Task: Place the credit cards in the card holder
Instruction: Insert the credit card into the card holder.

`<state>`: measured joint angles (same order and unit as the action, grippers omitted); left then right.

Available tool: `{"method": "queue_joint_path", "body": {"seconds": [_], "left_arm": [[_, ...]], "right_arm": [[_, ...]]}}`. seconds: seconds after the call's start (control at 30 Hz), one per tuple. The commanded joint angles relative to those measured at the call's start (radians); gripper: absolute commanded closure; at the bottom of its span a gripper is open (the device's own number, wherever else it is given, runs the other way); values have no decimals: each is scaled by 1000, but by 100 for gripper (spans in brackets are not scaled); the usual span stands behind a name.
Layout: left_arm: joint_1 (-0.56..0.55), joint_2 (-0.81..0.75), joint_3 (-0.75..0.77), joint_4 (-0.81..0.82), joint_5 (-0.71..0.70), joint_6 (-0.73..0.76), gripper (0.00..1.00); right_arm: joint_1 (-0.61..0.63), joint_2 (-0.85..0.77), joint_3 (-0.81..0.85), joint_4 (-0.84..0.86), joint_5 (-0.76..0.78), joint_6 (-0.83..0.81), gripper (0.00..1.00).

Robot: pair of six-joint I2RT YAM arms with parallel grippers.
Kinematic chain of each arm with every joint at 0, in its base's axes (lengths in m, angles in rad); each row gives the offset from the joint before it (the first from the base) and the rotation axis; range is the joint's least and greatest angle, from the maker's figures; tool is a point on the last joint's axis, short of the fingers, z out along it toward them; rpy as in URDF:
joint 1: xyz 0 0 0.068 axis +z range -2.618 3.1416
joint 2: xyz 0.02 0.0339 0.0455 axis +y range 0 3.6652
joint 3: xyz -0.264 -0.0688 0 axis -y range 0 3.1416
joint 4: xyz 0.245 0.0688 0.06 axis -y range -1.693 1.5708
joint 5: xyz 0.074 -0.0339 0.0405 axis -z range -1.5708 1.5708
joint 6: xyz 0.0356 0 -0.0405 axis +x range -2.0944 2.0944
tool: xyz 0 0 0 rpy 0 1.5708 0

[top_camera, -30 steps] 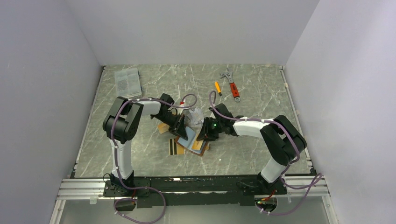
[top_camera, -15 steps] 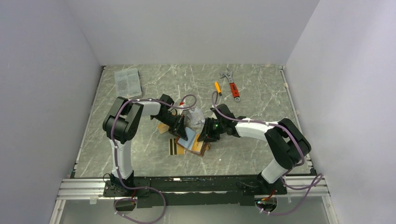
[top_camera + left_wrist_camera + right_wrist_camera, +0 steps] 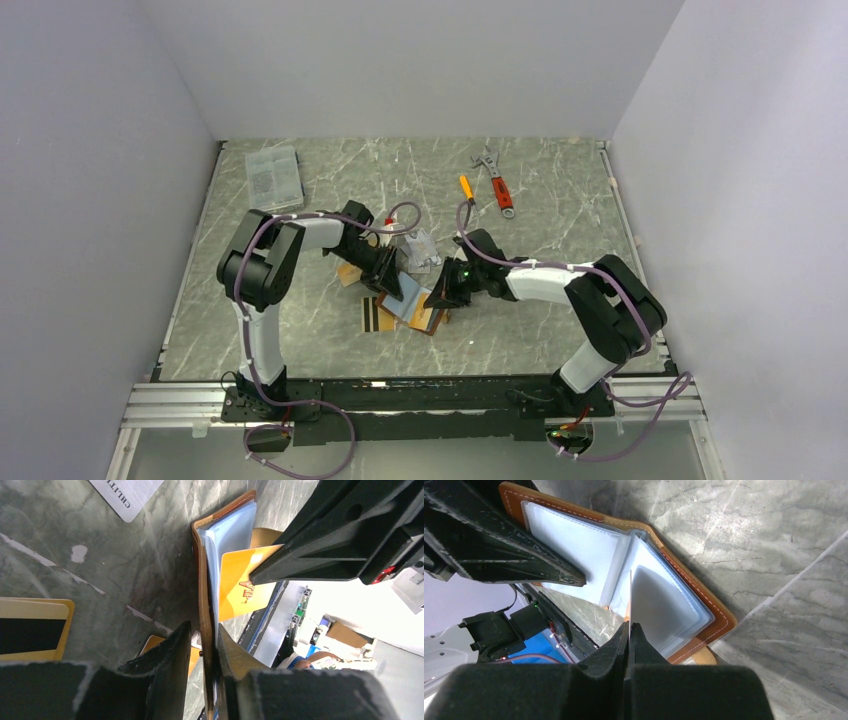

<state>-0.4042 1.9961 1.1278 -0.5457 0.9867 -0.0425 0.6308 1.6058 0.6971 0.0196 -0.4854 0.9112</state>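
Holder: card holder (image 3: 422, 318) lies open on the marble table (image 3: 560, 220), midway between the two arms. In the top view its long axis slants from upper left to lower right. Its clear sleeves (image 3: 574, 545) are fanned upward.
Left gripper: left gripper (image 3: 202, 630) straddles the holder's leather cover and sleeve edges with its fingers narrowly apart. Whether they press on it cannot be told.
Right gripper: right gripper (image 3: 629, 626) is clenched on an orange card (image 3: 239, 587).
Card heading: it is held on edge, with its free end pointing away from the fingertips into the sleeves near the fold. Its long axis is unclear, as the gripper partly hides it.
Other cards: gold striped card (image 3: 372, 315) lies flat just left of the holder.
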Motion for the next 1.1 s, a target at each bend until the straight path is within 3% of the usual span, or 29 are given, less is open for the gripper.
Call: {"method": "queue_joint_path", "body": {"seconds": [0.0, 0.1, 0.3, 0.5, 0.7, 1.07], "left_arm": [[-3, -73, 1, -8, -16, 7, 67], [-1, -91, 1, -17, -24, 19, 59], [15, -111, 23, -41, -70, 30, 58], [21, -114, 27, -53, -137, 68, 74], [22, -120, 2, -27, -111, 50, 89], [21, -73, -58, 84, 24, -94, 94]], "right_arm": [[-1, -28, -40, 93, 5, 37, 100], [-3, -33, -57, 133, 2, 46, 100], [-2, -19, -69, 158, -9, 49, 100], [-2, -29, -78, 153, 2, 41, 100], [-2, -47, -99, 225, 23, 80, 100], [1, -98, -198, 436, 133, 198, 100]]}}
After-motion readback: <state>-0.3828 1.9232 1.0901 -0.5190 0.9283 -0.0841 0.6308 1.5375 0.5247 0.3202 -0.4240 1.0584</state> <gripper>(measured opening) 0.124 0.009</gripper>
